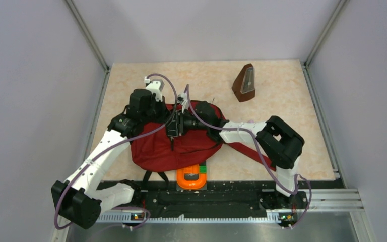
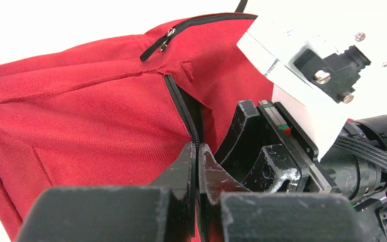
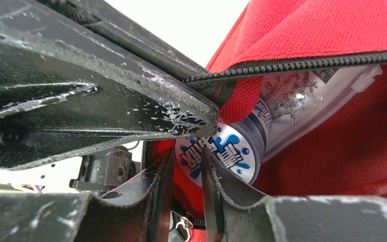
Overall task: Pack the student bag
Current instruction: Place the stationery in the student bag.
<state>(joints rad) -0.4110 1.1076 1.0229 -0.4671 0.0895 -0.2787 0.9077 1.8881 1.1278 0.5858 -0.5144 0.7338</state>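
**A:** How is the left gripper (image 2: 197,171) seen to stand?

**B:** It is clenched on the black zipper edge (image 2: 181,108) of the student bag (image 1: 181,151), a large dark-red fabric backpack. That edge is held raised.

**A:** And the right gripper (image 3: 184,181)?

**B:** Its jaws are set at a narrow gap, just beside the left one at the bag's mouth. Whether anything is pinched cannot be told.

**A:** What is seen beyond it?

**B:** A round container with a blue-and-white splash label (image 3: 221,151) and a clear plastic pouch (image 3: 312,101) are seen inside, under the zipper.

**A:** Where is the bag laid?

**B:** It is laid left of the middle of the beige table (image 1: 282,101), nearer the near edge. Its long axis is judged parallel to that edge, with the mouth toward the far side. Both tools are met there. The right one is pointed into the opening, so the coming move is judged to fall to it.
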